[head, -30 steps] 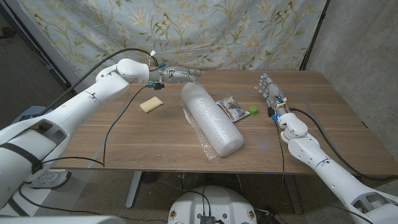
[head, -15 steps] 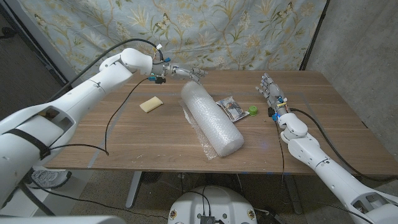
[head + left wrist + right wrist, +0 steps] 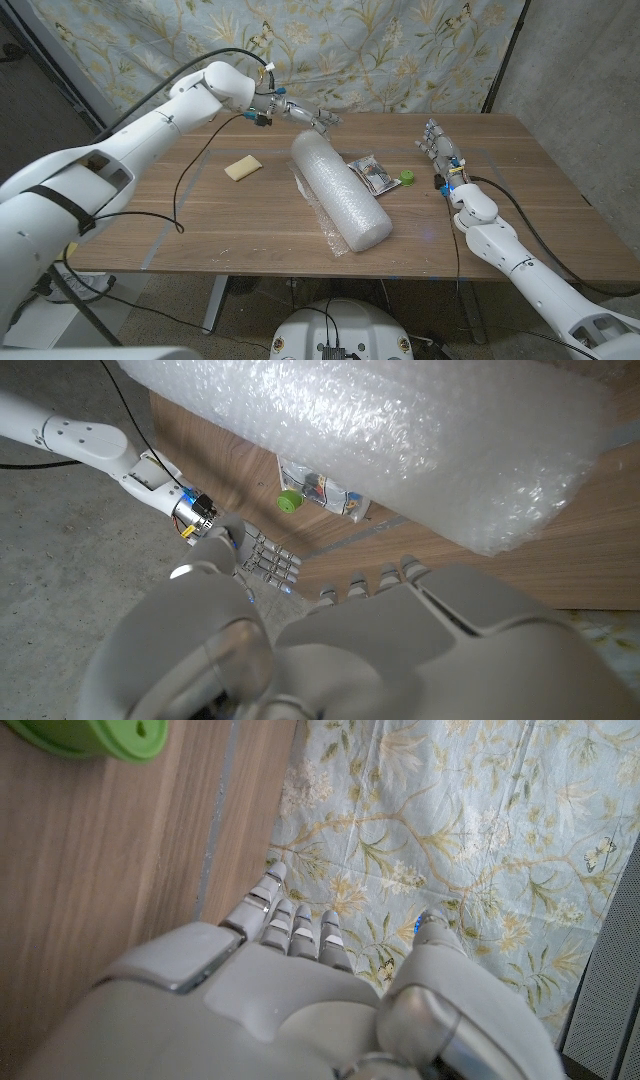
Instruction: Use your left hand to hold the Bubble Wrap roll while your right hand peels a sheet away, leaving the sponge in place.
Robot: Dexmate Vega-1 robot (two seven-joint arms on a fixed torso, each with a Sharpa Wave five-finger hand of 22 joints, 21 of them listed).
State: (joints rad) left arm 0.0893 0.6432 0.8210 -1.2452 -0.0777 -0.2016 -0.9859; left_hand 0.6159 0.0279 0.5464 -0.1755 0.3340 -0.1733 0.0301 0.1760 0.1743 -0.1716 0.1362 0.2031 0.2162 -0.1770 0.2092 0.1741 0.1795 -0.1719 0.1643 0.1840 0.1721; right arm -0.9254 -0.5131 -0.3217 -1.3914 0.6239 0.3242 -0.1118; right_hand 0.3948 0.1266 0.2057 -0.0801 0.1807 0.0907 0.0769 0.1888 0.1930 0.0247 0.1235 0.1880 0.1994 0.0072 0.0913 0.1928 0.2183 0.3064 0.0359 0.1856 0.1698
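Bubble wrap roll (image 3: 338, 190) lies diagonally mid-tabletop (image 3: 240, 225), sponge (image 3: 242, 167) well to its left. Left hand (image 3: 305, 117) hovers at the roll's far end, fingers spread, holding nothing. Right hand (image 3: 440, 152) waits at the right side, fingers apart, empty. Risk: a weak left grip lets the roll turn under the peel, or it sweeps into the sponge.

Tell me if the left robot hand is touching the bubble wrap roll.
Apart. Head view shows the left robot hand raised beyond the bubble wrap roll, with visible space between them.
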